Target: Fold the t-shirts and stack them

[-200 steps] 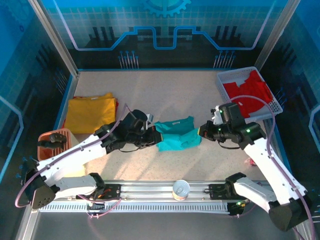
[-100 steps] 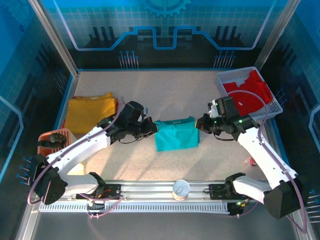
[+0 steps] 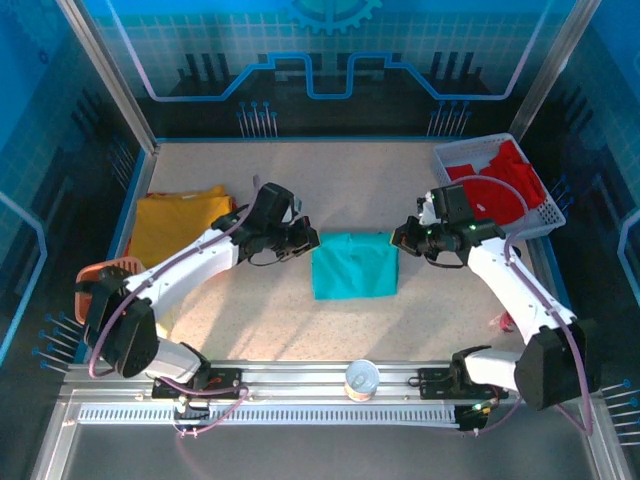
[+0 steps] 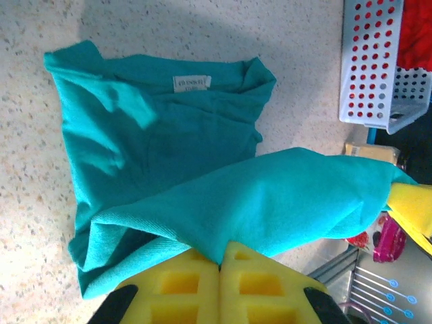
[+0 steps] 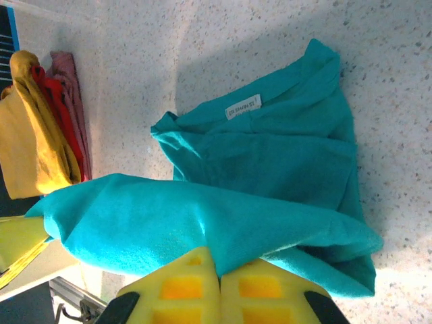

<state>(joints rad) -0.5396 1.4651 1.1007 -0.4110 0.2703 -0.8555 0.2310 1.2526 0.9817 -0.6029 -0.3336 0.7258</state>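
The teal-green t-shirt (image 3: 355,265) lies mid-table as a rough rectangle. My left gripper (image 3: 310,240) is shut on its left corner and my right gripper (image 3: 400,240) on its right corner, both at the shirt's far edge. In the left wrist view the yellow pads (image 4: 182,280) of the gripper (image 4: 221,253) pinch a raised fold of the teal shirt (image 4: 169,148), collar label up. The right wrist view has the gripper (image 5: 219,260) clamped the same way on the teal shirt (image 5: 270,162). A mustard-yellow t-shirt (image 3: 175,225) lies folded at far left. The red t-shirt (image 3: 500,190) rests in the white basket (image 3: 545,215).
An orange basket (image 3: 105,280) stands at the left edge near the left arm. A small round cup (image 3: 362,378) sits on the front rail. A small red item (image 3: 497,322) lies beside the right arm. Glass walls close in the back and sides.
Both grippers have carried the teal shirt's held edge away from the arm bases towards its far edge. The cloth now lies flatter and squarer.
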